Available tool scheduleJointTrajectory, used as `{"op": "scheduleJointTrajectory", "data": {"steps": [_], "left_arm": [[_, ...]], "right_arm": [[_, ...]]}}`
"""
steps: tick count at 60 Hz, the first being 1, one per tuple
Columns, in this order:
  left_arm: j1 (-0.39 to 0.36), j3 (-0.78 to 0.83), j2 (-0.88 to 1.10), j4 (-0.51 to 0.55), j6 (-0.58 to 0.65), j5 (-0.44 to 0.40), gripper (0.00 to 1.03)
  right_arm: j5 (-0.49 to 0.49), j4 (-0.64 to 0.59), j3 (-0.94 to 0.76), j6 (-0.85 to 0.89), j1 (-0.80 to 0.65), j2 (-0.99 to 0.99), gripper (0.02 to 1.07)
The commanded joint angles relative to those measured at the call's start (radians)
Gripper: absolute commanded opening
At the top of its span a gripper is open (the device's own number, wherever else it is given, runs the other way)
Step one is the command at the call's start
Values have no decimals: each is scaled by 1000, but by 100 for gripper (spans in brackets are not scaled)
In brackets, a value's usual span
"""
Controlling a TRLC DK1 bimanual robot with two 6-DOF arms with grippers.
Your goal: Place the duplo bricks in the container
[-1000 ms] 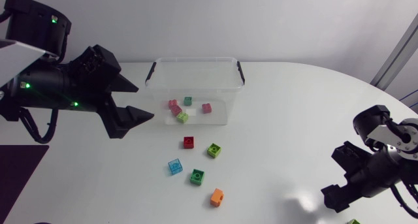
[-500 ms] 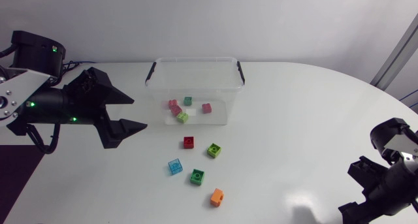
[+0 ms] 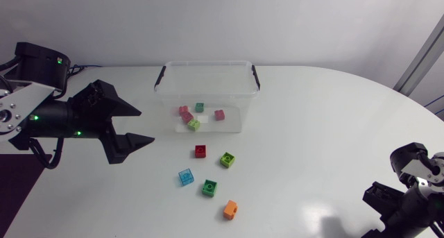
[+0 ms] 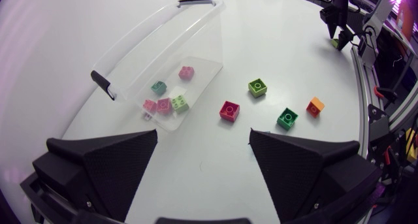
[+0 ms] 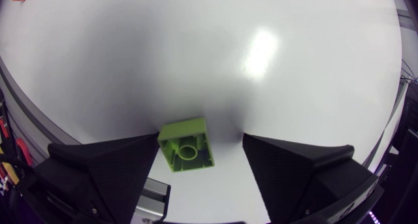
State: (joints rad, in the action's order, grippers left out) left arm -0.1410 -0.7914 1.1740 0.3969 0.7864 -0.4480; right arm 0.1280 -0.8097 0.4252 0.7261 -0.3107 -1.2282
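A clear container (image 3: 208, 64) with black handles stands at the back middle of the table and holds several small bricks (image 3: 194, 115). In front of it lie a red brick (image 3: 200, 151), a lime brick (image 3: 227, 159), a blue brick (image 3: 185, 176), a green brick (image 3: 209, 188) and an orange brick (image 3: 230, 209). My left gripper (image 3: 142, 127) hangs open and empty left of the container. My right gripper (image 5: 200, 138) is low at the front right edge. It is open around another lime brick (image 5: 186, 145), which touches one finger only.
The table's curved edge runs just beside the right gripper (image 3: 406, 207). In the left wrist view the container (image 4: 117, 44), red brick (image 4: 229, 110), lime brick (image 4: 258, 87), green brick (image 4: 286, 118) and orange brick (image 4: 315, 106) lie ahead of the open left gripper (image 4: 204, 136).
The left arm has lowered a little, beside the container. The right arm has slid farther toward the front right edge of the table.
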Motion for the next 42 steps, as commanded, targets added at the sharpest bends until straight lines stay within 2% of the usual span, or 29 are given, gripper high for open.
{"op": "scheduleJointTrajectory", "data": {"steps": [1, 3, 10, 17, 26, 42], "left_arm": [[-19, 20, -4, -3, 13, -4, 98], [-28, 20, -2, -3, 10, 5, 98], [-46, 26, 0, -3, 4, 11, 98], [-57, 41, 32, -9, 13, 12, 98], [-126, 80, 87, -35, 20, 55, 98], [-193, 118, 314, -153, 85, 68, 98]], "right_arm": [[-5, 23, -22, 67, -10, -19, 47], [-25, 29, -14, 68, -10, -27, 31], [-53, 20, 7, 72, -18, -31, 21], [-88, -36, 81, 59, 4, 13, 21], [-145, -115, 245, -37, 111, 32, 21], [-217, -109, 524, -241, 367, -77, 21]]}}
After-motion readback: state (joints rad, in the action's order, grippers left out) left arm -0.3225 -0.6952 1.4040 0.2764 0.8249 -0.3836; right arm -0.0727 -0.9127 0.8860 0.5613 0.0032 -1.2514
